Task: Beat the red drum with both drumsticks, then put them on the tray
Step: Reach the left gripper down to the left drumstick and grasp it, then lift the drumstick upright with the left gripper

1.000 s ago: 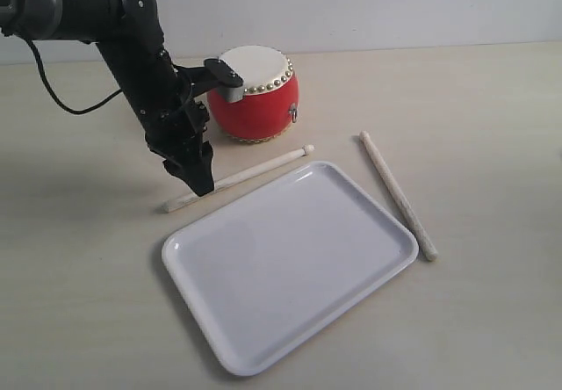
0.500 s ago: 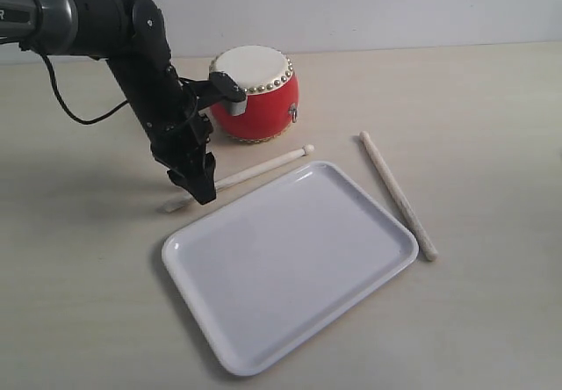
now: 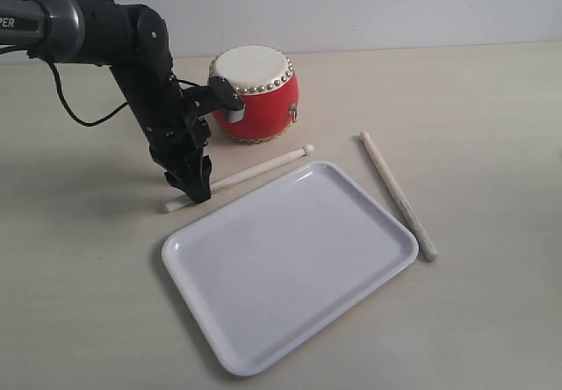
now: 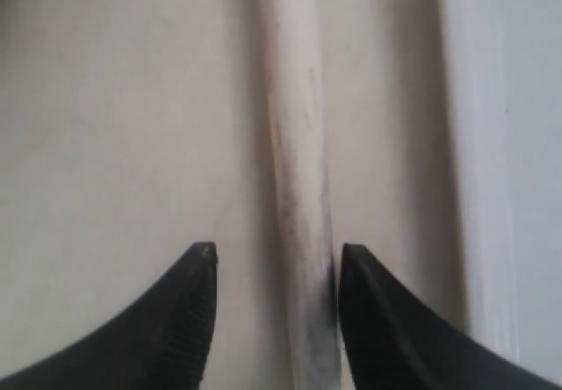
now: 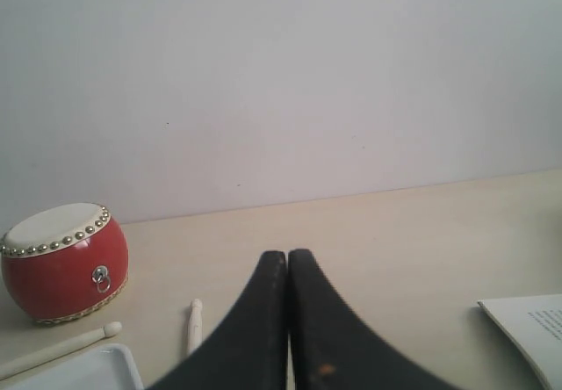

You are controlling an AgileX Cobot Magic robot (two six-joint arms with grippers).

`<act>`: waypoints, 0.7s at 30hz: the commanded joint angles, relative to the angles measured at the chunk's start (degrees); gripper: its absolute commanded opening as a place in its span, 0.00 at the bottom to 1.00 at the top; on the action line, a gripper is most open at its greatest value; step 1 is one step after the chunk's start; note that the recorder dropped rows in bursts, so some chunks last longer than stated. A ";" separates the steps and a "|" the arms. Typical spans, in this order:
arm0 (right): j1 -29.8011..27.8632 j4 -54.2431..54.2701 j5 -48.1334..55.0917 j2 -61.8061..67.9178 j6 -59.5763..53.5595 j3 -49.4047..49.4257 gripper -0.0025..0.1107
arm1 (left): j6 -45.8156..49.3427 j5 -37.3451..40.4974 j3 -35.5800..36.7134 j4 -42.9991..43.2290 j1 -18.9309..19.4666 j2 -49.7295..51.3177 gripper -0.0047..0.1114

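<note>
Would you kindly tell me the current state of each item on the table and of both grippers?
Small glossy red drum: upright, untouched.
Glossy white rectangular tray: flat, nothing on it.
Pale wooden drumstick near the drum: lying flat, not lifted.
Pale wooden drumstick right of the tray: lying flat, ungripped.
Left gripper: open, straddling the drumstick near the drum.
Right gripper: shut, holding nothing.

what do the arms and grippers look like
The left arm is black with a grey cylindrical link bearing white lettering, a loose black cable and a white block at the wrist. The left gripper has black tapered fingers with ribbed pads; the right gripper is alike, with a small orange speck.
</note>
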 commanded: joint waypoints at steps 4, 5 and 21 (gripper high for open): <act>-0.29 -0.33 -0.25 -0.38 -0.02 0.30 0.02 | 0.19 -0.53 -0.13 0.12 -0.21 1.07 0.42; -0.29 -0.33 -0.25 -0.38 -0.02 0.30 0.02 | 0.19 -0.29 -0.13 0.12 -0.21 1.22 0.42; -0.29 -0.33 -0.25 -0.38 -0.02 0.30 0.02 | 1.04 4.41 -0.13 -2.77 -0.21 1.19 0.18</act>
